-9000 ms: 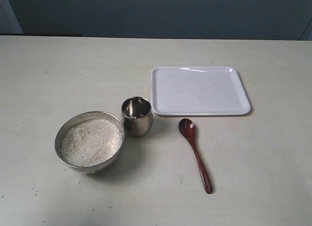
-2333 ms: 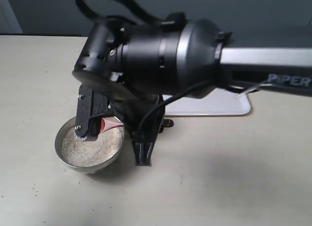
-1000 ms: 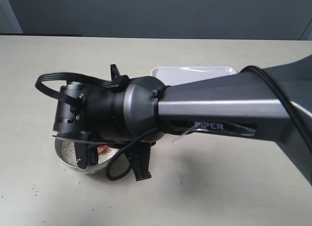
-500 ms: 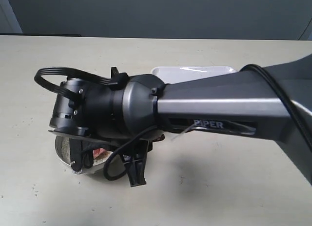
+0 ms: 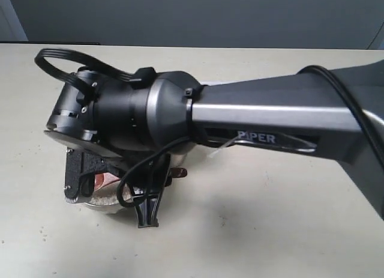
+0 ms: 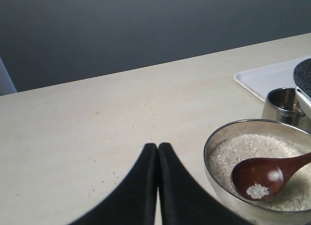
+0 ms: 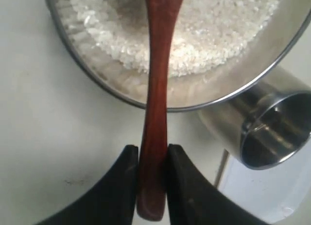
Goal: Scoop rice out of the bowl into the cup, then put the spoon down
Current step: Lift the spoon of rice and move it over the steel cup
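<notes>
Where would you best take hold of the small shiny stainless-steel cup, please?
Grip across its rounded sides below the rim, coming from above: the cup stands upright, has no handle, and the dull metal bowl and white tray sit close beside it.

Table ahead of the left gripper lies open; bowl and cup stand off to one side.

My pale bench carries a metal bowl. A steel cup stands just beside the bowl, and a white tray lies beyond the cup.
</notes>
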`<action>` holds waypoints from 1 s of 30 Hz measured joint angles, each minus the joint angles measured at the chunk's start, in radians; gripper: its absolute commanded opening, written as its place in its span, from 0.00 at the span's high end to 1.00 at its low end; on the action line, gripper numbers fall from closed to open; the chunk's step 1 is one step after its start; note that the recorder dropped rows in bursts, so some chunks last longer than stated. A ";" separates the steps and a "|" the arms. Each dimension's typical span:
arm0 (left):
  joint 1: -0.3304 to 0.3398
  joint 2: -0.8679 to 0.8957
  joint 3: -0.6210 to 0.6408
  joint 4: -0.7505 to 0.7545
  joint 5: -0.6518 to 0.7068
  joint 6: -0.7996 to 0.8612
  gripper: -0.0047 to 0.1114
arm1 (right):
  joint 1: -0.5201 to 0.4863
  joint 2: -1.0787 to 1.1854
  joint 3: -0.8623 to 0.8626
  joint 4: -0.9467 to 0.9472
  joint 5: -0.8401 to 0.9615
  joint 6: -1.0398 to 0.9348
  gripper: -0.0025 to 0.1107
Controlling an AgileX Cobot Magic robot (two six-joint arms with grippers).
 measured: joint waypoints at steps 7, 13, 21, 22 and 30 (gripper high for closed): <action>0.000 0.000 0.000 0.000 0.000 0.000 0.96 | -0.059 0.002 -0.004 0.050 0.000 0.007 0.99; 0.000 0.000 0.000 0.000 0.000 0.000 0.96 | -0.130 -0.034 -0.006 0.166 0.000 0.012 0.99; 0.000 0.000 0.000 0.000 0.000 0.000 0.96 | -0.209 -0.106 -0.006 0.187 0.000 0.012 0.99; 0.000 0.000 0.000 0.000 0.000 0.000 0.96 | -0.218 -0.115 -0.006 0.187 0.000 0.012 0.99; 0.000 0.000 0.000 0.000 0.000 0.000 0.96 | -0.310 -0.215 0.109 0.157 0.000 0.016 0.99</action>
